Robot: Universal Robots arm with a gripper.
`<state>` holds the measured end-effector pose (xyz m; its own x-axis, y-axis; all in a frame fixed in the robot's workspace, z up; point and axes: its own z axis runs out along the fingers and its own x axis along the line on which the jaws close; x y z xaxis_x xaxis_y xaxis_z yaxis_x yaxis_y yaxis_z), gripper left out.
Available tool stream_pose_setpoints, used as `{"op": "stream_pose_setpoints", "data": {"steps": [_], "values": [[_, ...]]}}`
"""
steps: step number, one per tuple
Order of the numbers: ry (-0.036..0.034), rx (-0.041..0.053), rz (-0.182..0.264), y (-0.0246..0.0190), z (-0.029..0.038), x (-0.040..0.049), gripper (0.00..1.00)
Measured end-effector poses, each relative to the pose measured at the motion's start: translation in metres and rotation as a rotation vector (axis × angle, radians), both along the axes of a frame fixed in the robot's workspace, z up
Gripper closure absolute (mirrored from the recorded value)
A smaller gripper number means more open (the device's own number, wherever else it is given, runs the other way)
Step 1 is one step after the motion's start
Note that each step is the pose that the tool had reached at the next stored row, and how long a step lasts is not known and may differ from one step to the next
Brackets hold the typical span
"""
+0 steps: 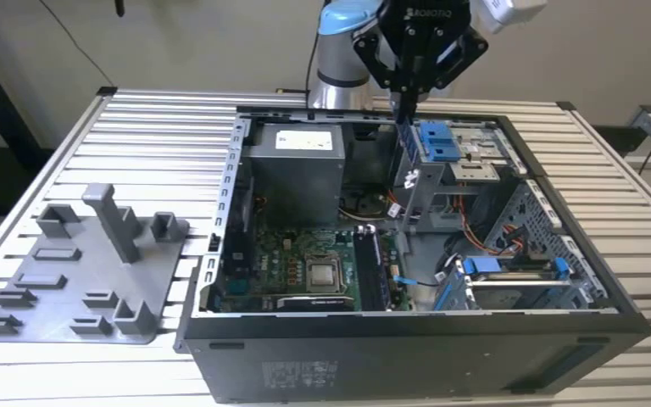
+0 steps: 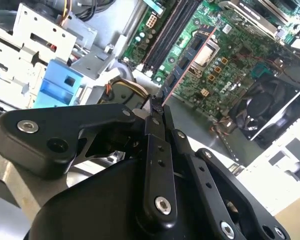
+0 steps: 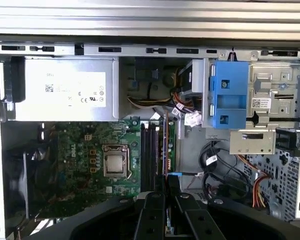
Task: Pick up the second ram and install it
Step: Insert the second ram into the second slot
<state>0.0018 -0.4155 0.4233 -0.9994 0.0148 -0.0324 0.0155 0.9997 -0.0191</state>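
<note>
Our claw [image 2: 157, 106] is pinching the ram [image 2: 190, 62] by one end. The stick runs straight on from the fingertips, so its long axis seems to follow the fingers down toward the board [image 3: 80, 165]. In the exterior view the claw [image 1: 403, 97] hangs above the case's [image 1: 416, 356] far edge, with the ram [image 1: 397, 144] pointing down into the open case, not yet seated. In the first wrist view we see the ram [image 3: 165, 145] edge-on, lying along the dark slots [image 3: 149, 150] at the board's edge next to the drive side. It looks just beside them, parallel to their length. Cables [image 3: 215, 165] lie loose on the case floor on the ram's other side, and the blue drive cage [image 3: 227, 95] stands close by. The power supply [image 3: 65, 95] sits along the far wall. Outside the case, the grey fixture [image 1: 88, 271] rests on the table [image 1: 133, 136], well apart.
</note>
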Motion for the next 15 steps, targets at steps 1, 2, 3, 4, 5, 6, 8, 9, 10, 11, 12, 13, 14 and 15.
{"op": "stream_pose_setpoints", "data": {"steps": [1, 2, 3, 4, 5, 6, 8, 9, 10, 11, 12, 13, 14, 15], "values": [[0.0046, -0.0001, -0.001, 0.0000, -0.0001, 0.0006, 0.86], [0.0090, 0.0000, -0.001, 0.0000, -0.0003, 0.0011, 0.86], [0.0122, 0.0000, -0.004, -0.0001, -0.0006, 0.0013, 0.86], [0.0130, 0.0000, -0.011, -0.0001, -0.0008, 0.0012, 0.86], [0.0131, 0.0000, -0.022, 0.0000, -0.0012, 0.0012, 0.86], [0.0132, 0.0001, -0.034, 0.0000, -0.0015, 0.0012, 0.86], [0.0133, 0.0002, -0.055, -0.0001, -0.0018, 0.0013, 0.86], [0.0133, 0.0002, -0.058, -0.0001, -0.0018, 0.0013, 0.86], [0.0133, 0.0002, -0.059, -0.0001, -0.0019, 0.0013, 0.86], [0.0133, 0.0003, -0.059, -0.0001, -0.0020, 0.0013, 0.86], [0.0133, 0.0004, -0.059, -0.0001, -0.0021, 0.0014, 0.86], [0.0133, 0.0005, -0.059, 0.0000, -0.0023, 0.0018, 0.86], [0.0132, 0.0006, -0.059, 0.0000, -0.0028, 0.0022, 0.86], [0.0133, 0.0005, -0.059, -0.0001, -0.0033, 0.0025, 0.86]]}}
